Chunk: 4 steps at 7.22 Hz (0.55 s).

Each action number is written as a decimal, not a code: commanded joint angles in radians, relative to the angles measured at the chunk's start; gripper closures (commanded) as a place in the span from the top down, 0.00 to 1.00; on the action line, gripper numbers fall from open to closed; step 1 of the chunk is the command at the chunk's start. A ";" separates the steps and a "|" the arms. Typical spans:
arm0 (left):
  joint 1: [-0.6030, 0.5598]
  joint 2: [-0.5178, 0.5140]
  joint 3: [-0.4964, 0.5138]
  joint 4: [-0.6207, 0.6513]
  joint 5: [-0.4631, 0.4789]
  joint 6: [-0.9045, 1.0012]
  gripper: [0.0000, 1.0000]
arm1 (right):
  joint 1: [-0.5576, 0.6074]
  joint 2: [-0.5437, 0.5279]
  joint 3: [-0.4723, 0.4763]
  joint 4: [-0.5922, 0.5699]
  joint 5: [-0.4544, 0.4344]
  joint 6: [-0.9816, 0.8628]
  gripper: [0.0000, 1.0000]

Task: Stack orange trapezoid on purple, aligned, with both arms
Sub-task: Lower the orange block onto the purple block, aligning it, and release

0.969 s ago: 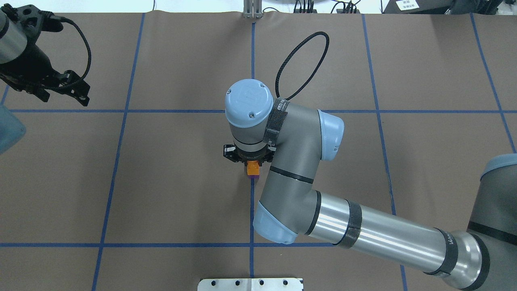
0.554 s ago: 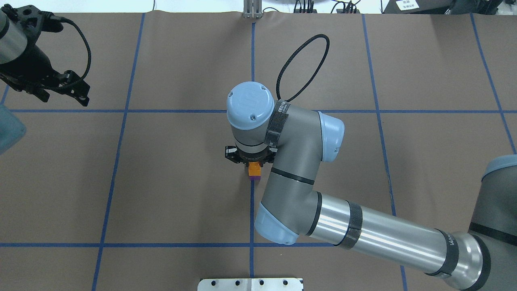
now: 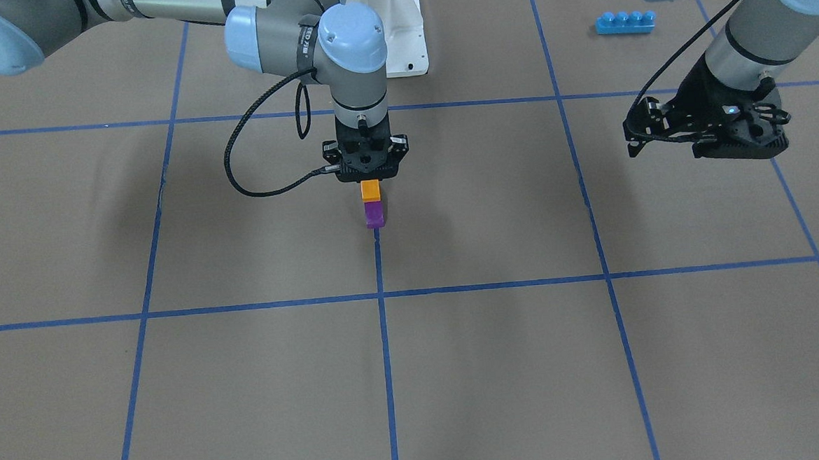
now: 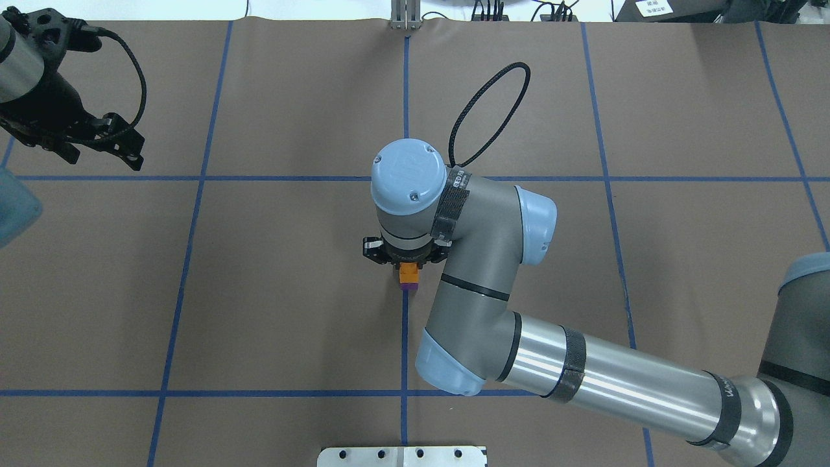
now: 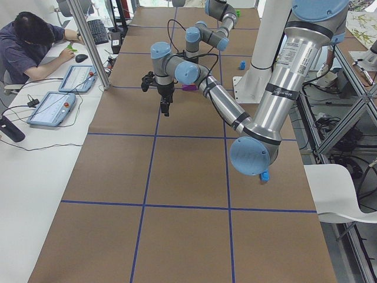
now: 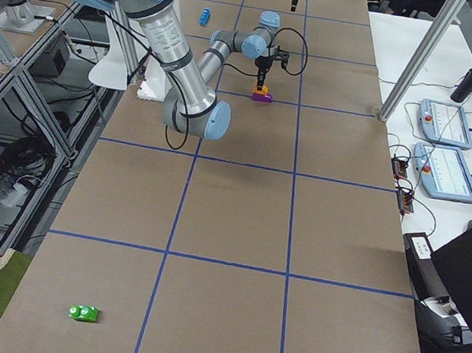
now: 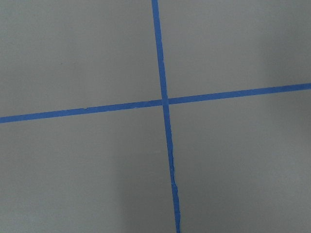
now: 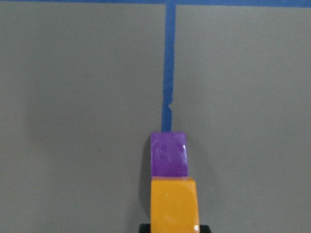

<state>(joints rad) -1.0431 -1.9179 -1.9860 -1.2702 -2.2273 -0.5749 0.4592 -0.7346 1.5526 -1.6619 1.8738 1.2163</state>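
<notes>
- The table [image 4: 292, 324] is covered in brown paper, marked into large squares by blue tape lines [image 8: 168, 63].
- A person [image 5: 29, 47] sits at a white desk alongside the table, in the exterior left view.
- The right arm [image 4: 583, 370] reaches to the middle of the table, its wrist pointing straight down over a tape line.
- The left arm [image 3: 756, 22] is well off to its own side, held above bare paper near a crossing of tape lines.
- The right gripper [image 3: 369, 179] is closed around the orange trapezoid [image 3: 370, 190], pinching it from both sides.
- The left gripper [image 4: 102, 150] has its fingers spread apart and holds nothing.
- A long blue brick [image 3: 625, 22] lies on the table behind the left arm, well apart from the two blocks.
- The orange trapezoid sits directly above the purple [image 3: 374, 214]. Their edges meet in every view, though I cannot tell whether it is fully pressed on.
- The purple stands on the paper partway along a tape line, and in the right wrist view it shows just beyond the orange one's front edge.
</notes>
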 commanded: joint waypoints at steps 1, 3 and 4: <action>0.000 0.000 0.001 0.000 0.000 0.001 1.00 | -0.002 -0.005 0.001 0.002 -0.004 -0.007 0.00; 0.000 0.000 0.001 0.000 0.000 0.001 1.00 | -0.010 -0.005 0.001 0.004 -0.013 -0.012 0.00; 0.000 0.000 0.001 0.000 0.000 0.001 1.00 | -0.014 -0.005 0.001 0.004 -0.016 -0.014 0.00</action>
<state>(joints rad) -1.0431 -1.9175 -1.9850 -1.2701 -2.2273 -0.5737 0.4504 -0.7393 1.5538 -1.6588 1.8633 1.2042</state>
